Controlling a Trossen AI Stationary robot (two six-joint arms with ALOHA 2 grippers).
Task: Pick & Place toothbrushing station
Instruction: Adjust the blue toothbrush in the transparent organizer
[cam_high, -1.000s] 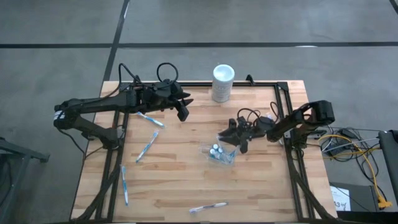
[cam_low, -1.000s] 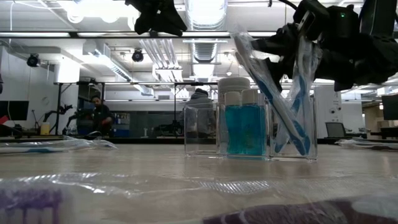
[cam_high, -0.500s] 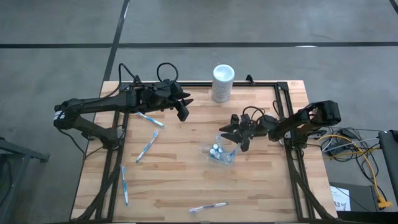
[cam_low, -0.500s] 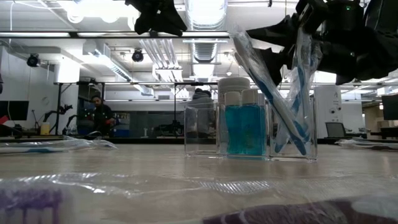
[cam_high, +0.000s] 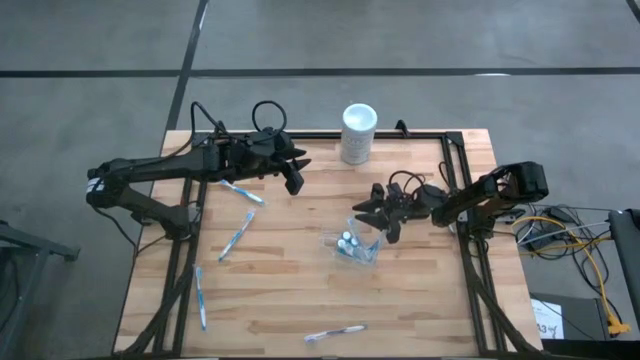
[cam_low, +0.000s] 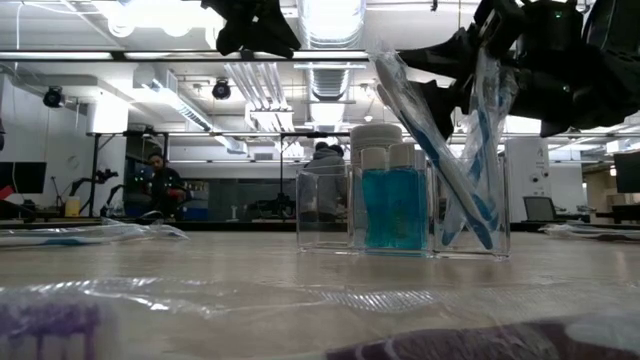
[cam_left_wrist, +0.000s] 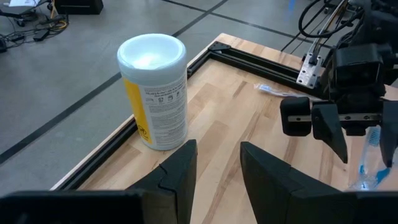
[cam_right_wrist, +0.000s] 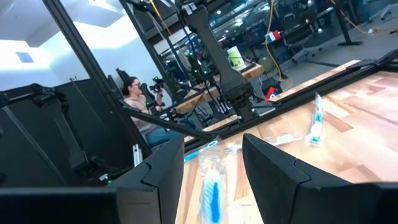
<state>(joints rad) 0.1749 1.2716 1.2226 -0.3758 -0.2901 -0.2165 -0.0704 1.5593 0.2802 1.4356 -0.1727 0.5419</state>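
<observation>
Beside the right gripper's (cam_high: 376, 217) parted empty fingers, clear cup (cam_high: 352, 246) with teal-and-white tubes, blue-and-white toothbrushes.

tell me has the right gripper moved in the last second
Yes. In the low view the right gripper has risen slightly, still beside the clear cup.

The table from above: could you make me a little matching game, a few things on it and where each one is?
Things:
1. white cylinder
2. clear plastic cup
3. left gripper
4. wrapped toothbrush

Places:
A. near the table's front edge, lying flat
B. at the back edge, standing upright
C. mid-table, just below the right gripper, holding tubes and toothbrushes
D. over the back left part, jaws empty

Pairs: 1-B, 2-C, 3-D, 4-A
</observation>
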